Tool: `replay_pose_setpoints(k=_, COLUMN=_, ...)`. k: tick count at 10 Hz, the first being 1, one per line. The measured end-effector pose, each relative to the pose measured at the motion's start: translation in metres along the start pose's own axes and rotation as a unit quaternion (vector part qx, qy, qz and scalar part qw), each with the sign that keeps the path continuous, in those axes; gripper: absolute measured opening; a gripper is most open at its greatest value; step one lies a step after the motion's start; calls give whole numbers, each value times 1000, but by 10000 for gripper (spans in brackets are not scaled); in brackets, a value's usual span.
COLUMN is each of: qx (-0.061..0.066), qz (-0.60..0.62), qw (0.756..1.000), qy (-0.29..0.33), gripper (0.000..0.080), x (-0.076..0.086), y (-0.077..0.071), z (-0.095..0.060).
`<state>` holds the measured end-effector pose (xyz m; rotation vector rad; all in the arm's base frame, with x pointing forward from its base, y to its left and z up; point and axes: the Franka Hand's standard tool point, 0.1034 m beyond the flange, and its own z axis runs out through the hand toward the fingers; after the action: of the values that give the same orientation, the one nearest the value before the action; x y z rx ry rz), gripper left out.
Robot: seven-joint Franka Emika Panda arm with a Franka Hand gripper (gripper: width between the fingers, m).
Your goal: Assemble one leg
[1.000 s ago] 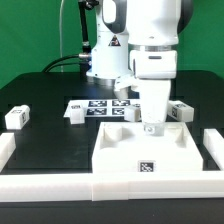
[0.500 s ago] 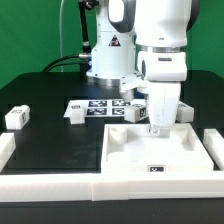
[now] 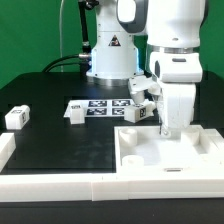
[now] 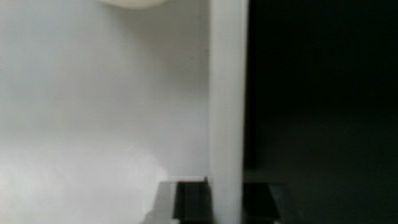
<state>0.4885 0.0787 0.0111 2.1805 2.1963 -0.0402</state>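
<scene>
claw (image 4: 222, 203) pinches white panel's (image 4: 107, 120) raised rim, black table (image 4: 329, 100) beside it.

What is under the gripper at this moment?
The white panel: its raised rim sits between the jaws of the gripper, black table beside it. Whatever lies below the panel is covered and cannot be seen.

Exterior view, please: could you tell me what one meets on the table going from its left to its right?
First leg → second leg → marker board → third leg → claw, gripping the panel.
</scene>
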Motion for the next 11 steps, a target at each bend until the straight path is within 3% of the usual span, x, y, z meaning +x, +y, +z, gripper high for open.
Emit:
replay_pose_setpoints(k=2, qx=0, qz=0, qw=1000, qy=0, gripper=60, x=0, y=0, z=0)
replay_pose_setpoints(k=3, qx=0, qz=0, qw=1000, qy=0, gripper=245, x=0, y=0, z=0)
replay_pose_setpoints(k=4, qx=0, qz=0, qw=1000, qy=0, gripper=380, x=-1, y=0, z=0)
replay_pose_setpoints(k=5, qx=0, qz=0, qw=1000, qy=0, gripper=380, x=-1, y=0, z=0)
replay_pose_setpoints(k=6, qx=0, qz=0, qw=1000, qy=0, gripper=559, x=-1, y=0, z=0)
replay_pose_setpoints(k=7, qx=0, qz=1, qw=1000, qy=0, gripper=621, x=-1, y=0, z=0)
replay_pose_setpoints(k=11, qx=0, qz=1, qw=1000, qy=0, gripper=648, x=-1, y=0, z=0)
